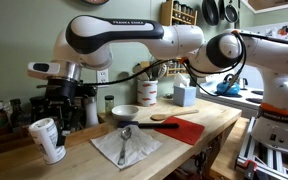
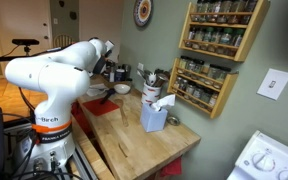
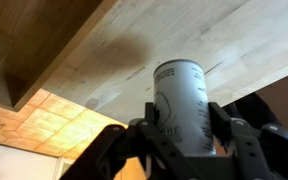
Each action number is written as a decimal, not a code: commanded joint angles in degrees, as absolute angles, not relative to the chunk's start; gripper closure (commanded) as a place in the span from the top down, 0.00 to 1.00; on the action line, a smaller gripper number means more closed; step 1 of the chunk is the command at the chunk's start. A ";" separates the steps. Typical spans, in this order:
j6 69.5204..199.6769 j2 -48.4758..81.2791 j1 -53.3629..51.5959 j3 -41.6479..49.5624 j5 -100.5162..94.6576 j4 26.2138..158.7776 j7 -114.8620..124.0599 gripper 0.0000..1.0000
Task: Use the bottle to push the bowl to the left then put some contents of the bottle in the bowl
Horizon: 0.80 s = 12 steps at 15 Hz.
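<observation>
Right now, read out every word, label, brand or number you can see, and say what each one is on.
"FRANKA EMIKA": on the white link of the robot arm, small.
Dark print on the bottle, clamped in the gripper: blurred, unreadable.
Marking on the robot base: "Birch", with "FRANKA EMIKA" just below it.
Labels on the spice jars in the wall rack: too small.
Decorative plate on the wall: no numbers.

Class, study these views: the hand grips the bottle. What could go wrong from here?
1. The bottle, gripped in the hand, hangs near the counter's edge with floor below; a slip might drop it there.
2. A cloth with a spoon lies between bottle and bowl; a low sweep could drag them.
</observation>
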<state>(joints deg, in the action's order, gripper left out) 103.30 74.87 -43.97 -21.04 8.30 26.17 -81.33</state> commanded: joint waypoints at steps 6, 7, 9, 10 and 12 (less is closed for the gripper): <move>101.08 77.11 -43.63 -21.12 9.32 25.05 -87.10 0.31; 101.08 77.26 -43.59 -21.19 9.38 25.02 -87.62 0.31; 100.56 77.34 -43.60 -20.72 8.99 25.13 -87.82 0.31; 100.31 77.39 -43.62 -20.53 8.85 25.16 -87.95 0.31; 99.76 77.49 -43.63 -20.18 8.67 25.20 -88.31 0.31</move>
